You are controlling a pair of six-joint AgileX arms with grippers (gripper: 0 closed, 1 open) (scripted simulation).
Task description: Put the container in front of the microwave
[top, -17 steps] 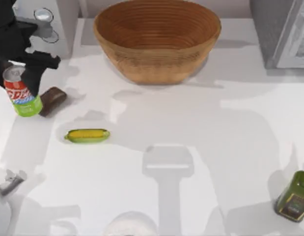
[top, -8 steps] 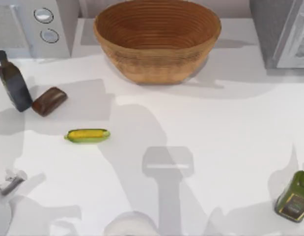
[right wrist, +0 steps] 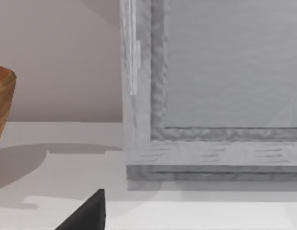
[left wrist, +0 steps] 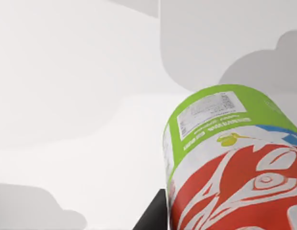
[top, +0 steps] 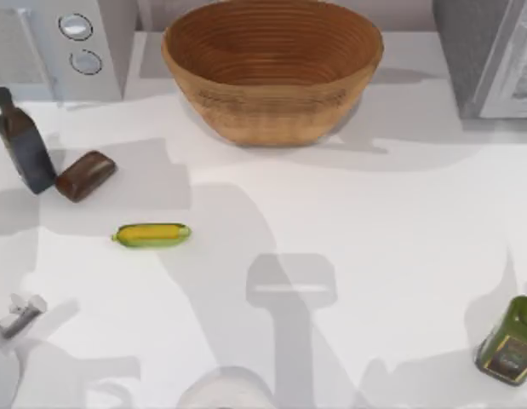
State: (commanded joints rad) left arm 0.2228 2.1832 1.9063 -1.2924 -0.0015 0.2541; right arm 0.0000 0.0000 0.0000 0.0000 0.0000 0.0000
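Carry step, I judge: my left tool [left wrist: 160, 218] grips the container [left wrist: 234, 163], held above bare table [left wrist: 66, 96]; next I must set it upright before the microwave [top: 54, 47] at the table's far-left corner.

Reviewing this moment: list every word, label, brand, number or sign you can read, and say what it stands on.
None can be read.
Soda can, close in the left wrist view: a white panel of fine print and a line of white lettering on the green band, both too small to read; red-and-white graphic below, no letters made out.
Olive-green tin: front label too small to read.
Microwave: two dials, no markings legible.
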